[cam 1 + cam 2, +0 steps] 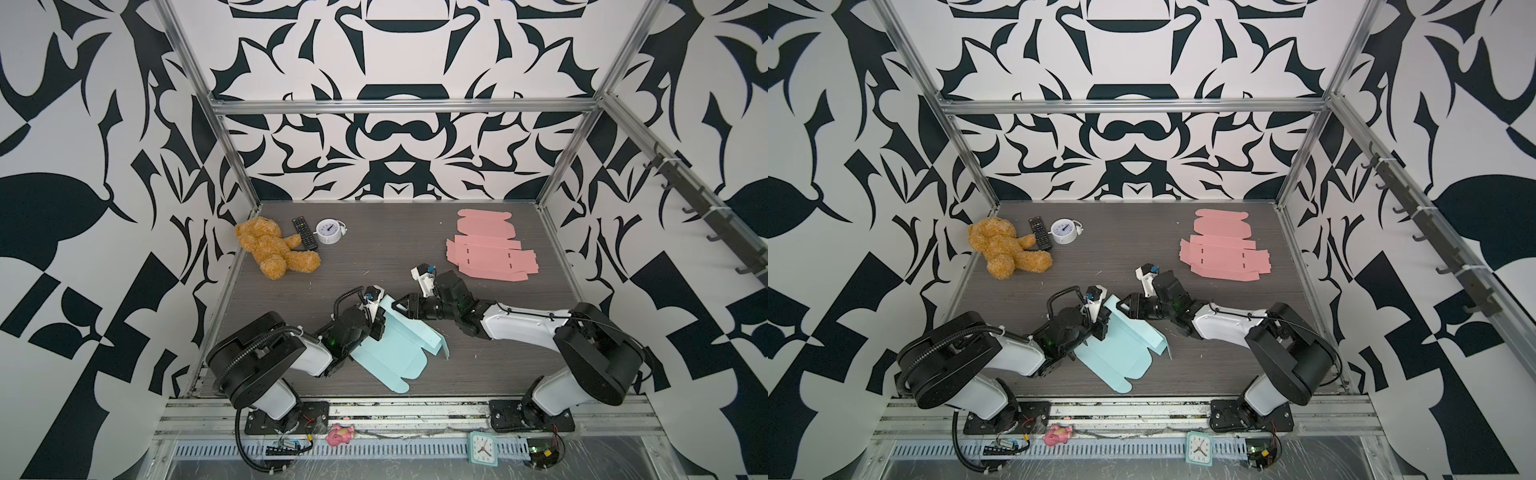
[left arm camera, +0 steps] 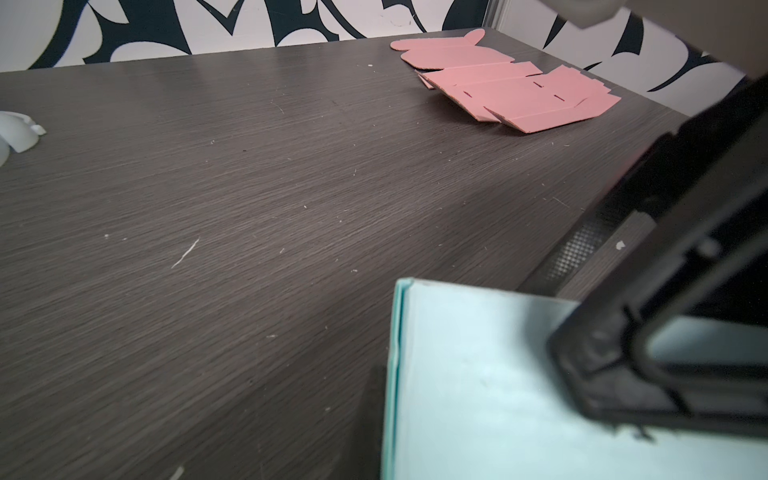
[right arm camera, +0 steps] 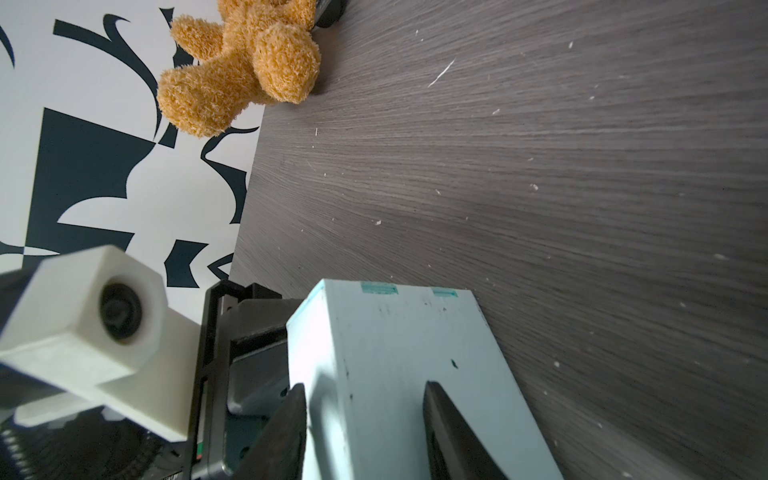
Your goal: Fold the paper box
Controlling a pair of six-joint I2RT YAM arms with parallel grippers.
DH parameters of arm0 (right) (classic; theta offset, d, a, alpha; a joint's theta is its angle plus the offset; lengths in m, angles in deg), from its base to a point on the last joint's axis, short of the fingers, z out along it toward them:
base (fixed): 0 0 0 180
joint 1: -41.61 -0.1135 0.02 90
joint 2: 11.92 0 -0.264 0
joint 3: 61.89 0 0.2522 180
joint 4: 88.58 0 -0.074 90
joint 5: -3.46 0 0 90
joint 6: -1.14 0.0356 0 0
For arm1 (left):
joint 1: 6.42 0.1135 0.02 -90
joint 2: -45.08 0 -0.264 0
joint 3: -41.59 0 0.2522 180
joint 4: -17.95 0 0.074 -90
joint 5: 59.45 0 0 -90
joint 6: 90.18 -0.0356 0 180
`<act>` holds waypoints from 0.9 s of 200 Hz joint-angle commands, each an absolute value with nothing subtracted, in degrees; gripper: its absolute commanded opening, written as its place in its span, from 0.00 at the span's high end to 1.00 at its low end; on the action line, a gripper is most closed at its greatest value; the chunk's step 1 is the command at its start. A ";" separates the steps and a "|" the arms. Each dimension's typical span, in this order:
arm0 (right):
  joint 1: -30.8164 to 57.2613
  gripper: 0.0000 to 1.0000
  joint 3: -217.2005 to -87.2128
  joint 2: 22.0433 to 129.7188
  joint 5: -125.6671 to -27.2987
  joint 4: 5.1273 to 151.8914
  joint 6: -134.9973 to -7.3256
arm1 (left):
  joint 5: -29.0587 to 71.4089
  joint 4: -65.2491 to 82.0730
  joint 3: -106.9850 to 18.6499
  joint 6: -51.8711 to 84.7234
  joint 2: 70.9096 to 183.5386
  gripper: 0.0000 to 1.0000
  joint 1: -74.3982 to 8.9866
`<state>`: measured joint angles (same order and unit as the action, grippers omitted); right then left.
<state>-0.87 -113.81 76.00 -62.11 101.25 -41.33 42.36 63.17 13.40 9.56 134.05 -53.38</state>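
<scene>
Looking down in both top views, we see the light-blue paper box (image 1: pixel 386 359) lying half-folded on the dark worktop (image 1: pixel 374 253). It is well apart from the teddy bear (image 1: pixel 270 247), on the bear's side that faces the arm bases. Most of the sheet lies flat, while one long wall stands folded up along its edge. Both arms meet at the end of that wall nearest the bear.

We find the left pincer (image 1: pixel 376 322) clenched on the raised wall. In the left wrist view, one black finger (image 2: pixel 623 353) lies across the pale-blue panel (image 2: pixel 478 395).

The right pincer (image 1: pixel 399 308) comes at the same wall from the side turned away from the bear. In the right wrist view its two dark fingers (image 3: pixel 449 432) stand part-closed astride the wall (image 3: pixel 395 332), perhaps holding it. We cannot tell whether the tips touch the paper.

A black remote (image 1: pixel 304 232) touches the bear's arm, and a white alarm clock (image 1: pixel 328 231) sits just beside the remote, away from the bear. Pink flat box sheets (image 1: pixel 486 249) lie far across the worktop from the bear.
</scene>
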 commanded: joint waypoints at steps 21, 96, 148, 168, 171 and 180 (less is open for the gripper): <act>-1.66 0.53 -112.26 73.57 -60.92 100.83 -40.29 | 42.56 64.31 14.29 12.01 132.45 0.80 -53.61; -1.72 0.53 -111.75 72.51 -61.40 100.43 -40.52 | 42.34 64.31 14.78 12.35 130.86 0.88 -54.10; -1.73 0.51 -113.05 69.45 -61.94 96.37 -42.49 | 41.96 63.34 15.44 13.87 129.76 0.90 -54.40; -1.72 0.46 -115.24 66.14 -63.79 89.79 -46.17 | 42.33 59.49 15.36 16.45 128.06 0.90 -54.40; -1.72 0.46 -115.48 65.54 -64.13 88.76 -46.73 | 42.35 58.81 15.40 16.85 127.72 0.90 -54.40; -1.72 0.44 -116.30 63.49 -65.45 85.67 -48.28 | 42.50 56.44 15.35 18.12 126.54 0.88 -54.40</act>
<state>-1.25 -112.82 68.61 -63.05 94.61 -43.13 41.64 60.22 15.14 13.21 129.57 -54.45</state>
